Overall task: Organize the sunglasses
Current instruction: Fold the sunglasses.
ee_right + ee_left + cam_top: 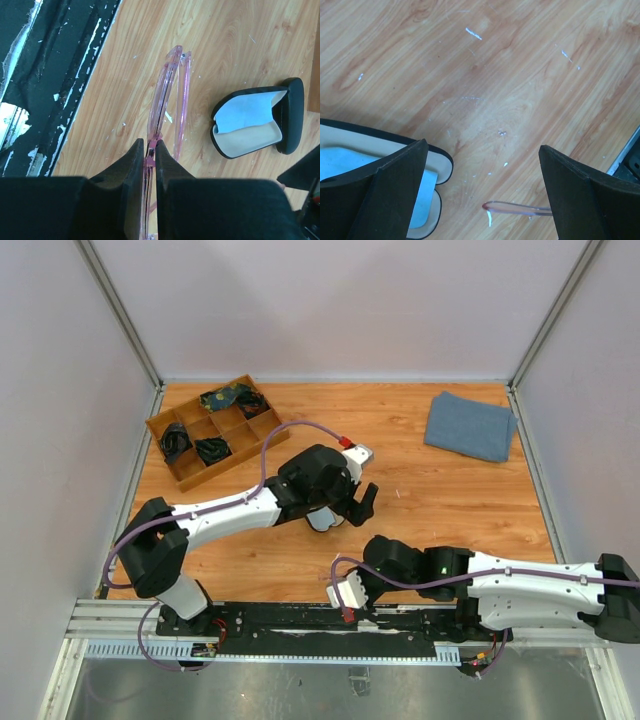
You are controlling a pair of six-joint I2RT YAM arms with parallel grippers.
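Sunglasses (161, 100) with a translucent pink frame sit low over the near part of the wooden table (420, 510), close to the black rail (50, 75) along its front edge; they do not rest on the wood but hang above it. A folded blue cloth (470, 425) lies at the far right of the table. A wooden tray (236, 459) with dark items in its compartments stands at the far left. Just beside the glasses, not touching them, a black case (295, 115) lies open with a light blue cloth (245, 115) inside. The glasses are folded, their long axis running straight away from the right gripper (151, 145) and roughly along the rail. That gripper pinches one end of the frame between nearly closed fingers. The left gripper (482, 150) hangs with fingers spread wide over bare wood, the case under one finger and a pink temple tip (517, 208) beside the other.
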